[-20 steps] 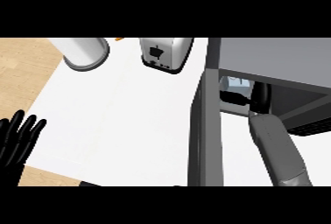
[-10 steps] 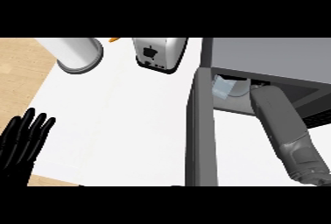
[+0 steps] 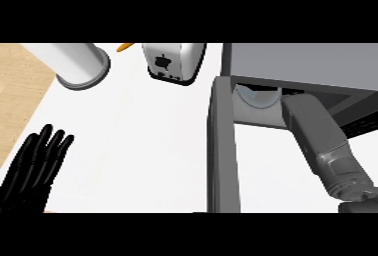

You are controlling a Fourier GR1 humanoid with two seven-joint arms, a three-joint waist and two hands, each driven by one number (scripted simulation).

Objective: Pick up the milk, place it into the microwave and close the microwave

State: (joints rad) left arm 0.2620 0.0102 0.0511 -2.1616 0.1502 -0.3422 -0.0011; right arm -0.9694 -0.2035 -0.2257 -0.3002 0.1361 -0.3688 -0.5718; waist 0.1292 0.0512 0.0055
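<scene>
The grey microwave [image 3: 295, 60] stands at the right with its door [image 3: 221, 155] swung open and seen edge-on. Inside the cavity a pale rounded shape, apparently the glass turntable plate, shows just under the roof's front edge. My right forearm [image 3: 325, 145] reaches into the cavity beside the plate. The right hand itself is hidden under the microwave's roof, so I cannot see whether it touches the milk. My left hand [image 3: 35, 167] rests open at the lower left, fingers straight and pointing up, over the counter's edge.
A silver toaster [image 3: 173, 62] stands at the back of the white counter [image 3: 133, 140], left of the microwave. A white cylinder [image 3: 70, 65] sits at the back left with an orange tip [image 3: 125, 46] beside it. Wooden floor [image 3: 22, 100] lies beyond the counter's left edge.
The right forearm has pushed deeper into the microwave and the black hand has slipped out of sight under the roof. The milk is out of sight too. The left hand shows further right in the view.
</scene>
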